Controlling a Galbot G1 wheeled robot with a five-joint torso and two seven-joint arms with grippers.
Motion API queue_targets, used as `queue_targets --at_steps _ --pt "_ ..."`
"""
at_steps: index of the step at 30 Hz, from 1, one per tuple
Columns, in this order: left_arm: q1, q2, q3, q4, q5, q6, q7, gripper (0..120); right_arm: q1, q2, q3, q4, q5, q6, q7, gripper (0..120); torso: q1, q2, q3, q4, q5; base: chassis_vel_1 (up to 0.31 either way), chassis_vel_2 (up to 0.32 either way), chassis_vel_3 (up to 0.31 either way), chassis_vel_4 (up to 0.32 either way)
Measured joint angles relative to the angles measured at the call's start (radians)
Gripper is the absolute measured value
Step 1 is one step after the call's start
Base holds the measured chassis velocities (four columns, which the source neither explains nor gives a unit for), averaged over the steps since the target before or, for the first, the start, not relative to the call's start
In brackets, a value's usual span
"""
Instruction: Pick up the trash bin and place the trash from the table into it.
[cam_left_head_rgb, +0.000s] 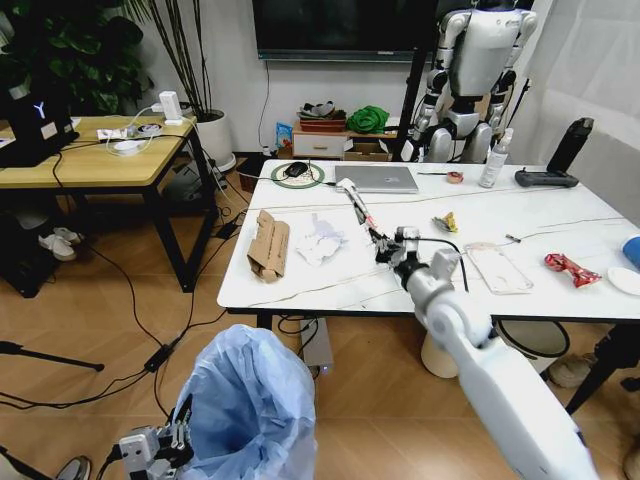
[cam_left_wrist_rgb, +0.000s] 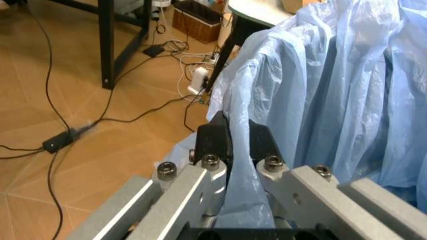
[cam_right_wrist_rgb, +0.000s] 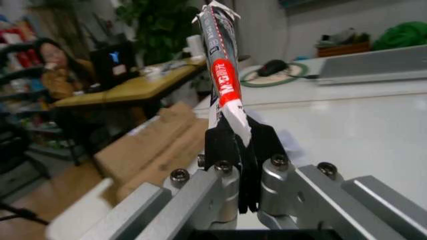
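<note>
The trash bin (cam_left_head_rgb: 250, 400), lined with a puffy light-blue bag (cam_left_wrist_rgb: 333, 90), hangs low in front of the table's near edge. My left gripper (cam_left_head_rgb: 175, 435) (cam_left_wrist_rgb: 235, 135) is shut on the bag's rim. Over the middle of the marble table (cam_left_head_rgb: 340, 290), my right gripper (cam_left_head_rgb: 385, 250) (cam_right_wrist_rgb: 240, 145) is shut on a long thin white-and-red wrapper (cam_left_head_rgb: 358, 210) (cam_right_wrist_rgb: 220, 65) that sticks up from its fingers. More trash lies on the tabletop: crushed cardboard (cam_left_head_rgb: 268, 243) (cam_right_wrist_rgb: 147, 150), crumpled white paper (cam_left_head_rgb: 320, 240), a clear plastic pack (cam_left_head_rgb: 497, 268), a red wrapper (cam_left_head_rgb: 571, 268), and a white lid (cam_left_head_rgb: 625, 280).
A silver laptop (cam_left_head_rgb: 377, 179), a mouse on a round pad (cam_left_head_rgb: 296, 171), a spray bottle (cam_left_head_rgb: 495, 160) and a black handheld device (cam_left_head_rgb: 555, 165) line the table's far side. Under the table stand a cream bin (cam_left_head_rgb: 435, 355) and a black-rimmed bin (cam_left_head_rgb: 535, 340). Cables (cam_left_head_rgb: 150, 350) cross the wooden floor.
</note>
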Motion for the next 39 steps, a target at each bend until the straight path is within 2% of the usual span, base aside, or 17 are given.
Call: queue_targets --at_steps 3,9,11,16,23,33,38,39 --pt "0.0 0.001 -0.002 -0.002 -0.004 0.004 0.0 0 -0.021 -0.015 -0.022 0.037 0.015 0.023 -0.02 0 0.0 0.0 0.0 0.0 0.0 0.0 0.0 0.0 0.0" --pt "-0.001 -0.003 -0.017 -0.001 -0.012 0.011 -0.001 0 -0.054 -0.075 -0.219 0.131 0.034 0.16 -0.148 0 0.0 0.0 0.0 0.0002 -0.0003 0.0 0.0 0.0 0.0" --pt "-0.002 -0.003 -0.021 0.0 -0.012 0.012 -0.001 0 -0.053 -0.079 -0.241 0.132 0.032 0.171 -0.157 0 0.0 0.0 0.0 0.0002 -0.0002 0.0 0.0 0.0 0.0" --pt "-0.007 -0.011 -0.057 -0.008 -0.021 0.026 0.0 0 -0.037 -0.089 -0.407 0.127 -0.005 0.235 -0.209 0 0.0 0.0 0.0 0.0003 -0.0003 0.0 0.0 0.0 0.0" --pt "-0.013 -0.036 -0.053 -0.019 -0.02 0.034 -0.001 0 -0.048 -0.089 -0.505 0.093 -0.077 0.253 -0.218 0 0.0 0.0 0.0 0.0003 -0.0002 0.0 0.0 0.0 0.0" --pt "-0.026 -0.045 -0.046 -0.015 -0.018 0.038 -0.004 0 -0.096 -0.094 -0.534 0.094 -0.14 0.263 -0.204 0 0.0 0.0 0.0 0.0002 -0.0002 0.0 0.0 0.0 0.0" --pt "-0.028 -0.044 -0.042 -0.015 -0.016 0.04 -0.005 0 -0.122 -0.09 -0.525 0.089 -0.184 0.271 -0.189 19 0.0 0.0 0.0 0.0002 -0.0001 0.0 0.0 0.0 0.0" --pt "-0.028 -0.044 -0.042 -0.015 -0.016 0.04 -0.005 0 -0.122 -0.09 -0.525 0.089 -0.184 0.271 -0.189 19 0.0 0.0 0.0 0.0002 -0.0001 0.0 0.0 0.0 0.0"
